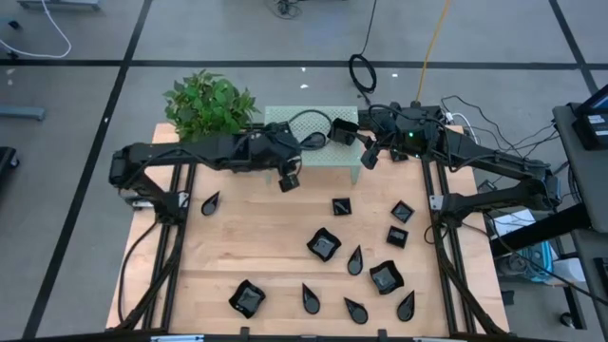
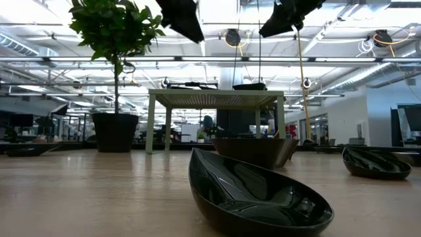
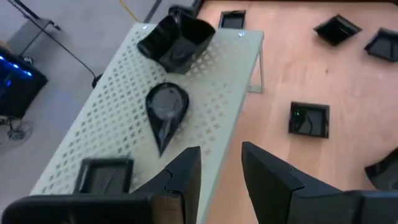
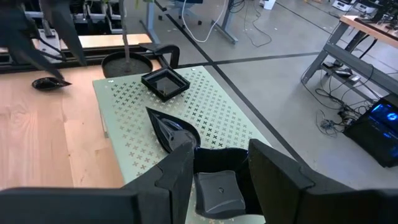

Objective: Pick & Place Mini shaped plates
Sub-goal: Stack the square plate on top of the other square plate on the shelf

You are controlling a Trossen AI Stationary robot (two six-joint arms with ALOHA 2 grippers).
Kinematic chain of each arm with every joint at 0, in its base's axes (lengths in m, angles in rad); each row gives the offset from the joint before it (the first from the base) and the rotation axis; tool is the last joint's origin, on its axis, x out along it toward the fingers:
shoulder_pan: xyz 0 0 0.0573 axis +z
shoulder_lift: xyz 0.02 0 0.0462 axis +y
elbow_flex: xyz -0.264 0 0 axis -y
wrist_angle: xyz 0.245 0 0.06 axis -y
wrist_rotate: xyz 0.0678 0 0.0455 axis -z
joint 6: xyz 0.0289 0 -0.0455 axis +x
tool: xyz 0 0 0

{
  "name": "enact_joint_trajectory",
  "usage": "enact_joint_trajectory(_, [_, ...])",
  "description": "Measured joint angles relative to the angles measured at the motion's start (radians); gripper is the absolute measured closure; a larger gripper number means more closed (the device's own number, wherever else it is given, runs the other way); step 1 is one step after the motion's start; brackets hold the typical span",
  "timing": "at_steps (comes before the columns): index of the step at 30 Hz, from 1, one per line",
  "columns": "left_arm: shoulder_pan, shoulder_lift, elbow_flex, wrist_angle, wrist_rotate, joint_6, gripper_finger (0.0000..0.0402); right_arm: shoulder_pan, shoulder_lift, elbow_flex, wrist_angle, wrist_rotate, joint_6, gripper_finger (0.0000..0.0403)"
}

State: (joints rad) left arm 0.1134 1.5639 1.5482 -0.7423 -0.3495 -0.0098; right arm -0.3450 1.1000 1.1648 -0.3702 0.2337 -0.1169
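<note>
Right wrist view: the right gripper [image 4: 214, 163] is hovering spread over a wavy-edged dish [image 4: 217, 180] on the perforated stand [image 4: 217, 112], beside a teardrop dish [image 4: 173, 132]. Left gripper [image 3: 221, 171], also parted, is hanging empty at the stand's near edge.

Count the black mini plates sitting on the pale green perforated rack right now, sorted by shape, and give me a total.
Flat square plates: 1
Teardrop plates: 1
Wavy-edged square plates: 1
Total on the green rack: 3
</note>
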Motion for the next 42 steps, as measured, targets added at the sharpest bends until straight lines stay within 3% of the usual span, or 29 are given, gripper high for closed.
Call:
enact_joint_trajectory(14, [-0.001,-0.147,0.0,-0.209,0.012,-0.213,0.0279,0.0,0.0,0.0,0.045,-0.003,0.006,0.0261])
enact_joint_trajectory(28, [-0.001,-0.16,0.0,-0.254,0.018,-0.233,0.0279,0.0,0.0,0.0,0.053,-0.207,0.355,0.0261])
enact_joint_trajectory(42, [-0.001,-0.158,0.0,-0.251,0.059,-0.293,0.0279,0.0,0.019,0.0,0.077,-0.241,0.574,0.0261])
